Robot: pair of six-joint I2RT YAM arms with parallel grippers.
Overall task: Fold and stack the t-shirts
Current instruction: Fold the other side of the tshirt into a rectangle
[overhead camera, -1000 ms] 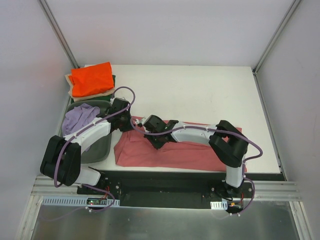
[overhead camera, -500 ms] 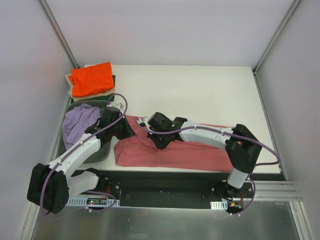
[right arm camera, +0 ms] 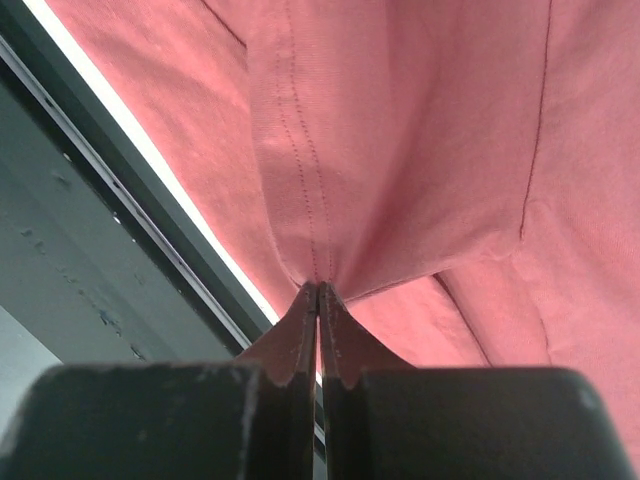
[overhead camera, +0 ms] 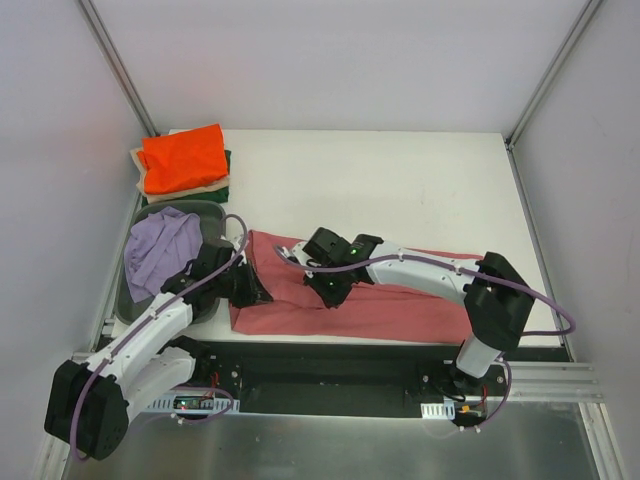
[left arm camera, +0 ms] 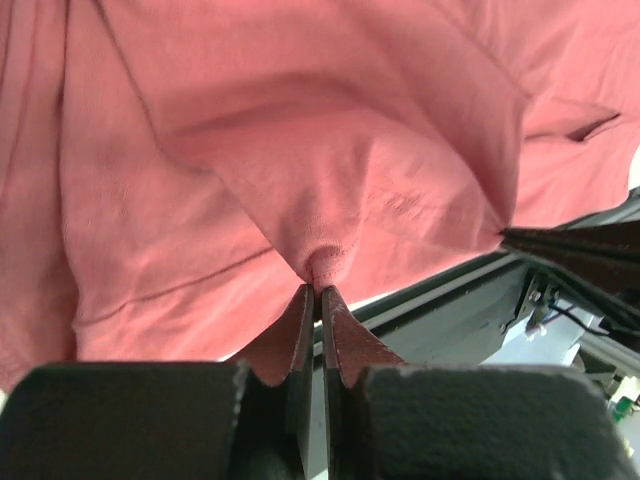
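Over the last second both arms have drawn back toward the near edge of the tabletop (overhead camera: pixel 400 190), bringing the gripped cloth of the rose-red shirt (overhead camera: pixel 400 305) with them. The left hand (left arm camera: pixel 320 290) and the right hand (right arm camera: pixel 319 288) are each pinched tight on a tuck of that shirt. It lies stretched along the near edge, so the lengthwise fold looks to be under way, not finished.

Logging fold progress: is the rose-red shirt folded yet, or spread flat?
Not yet neatly: the rose-red shirt lies as a long rumpled strip, left gripper and right gripper each shut on its cloth.
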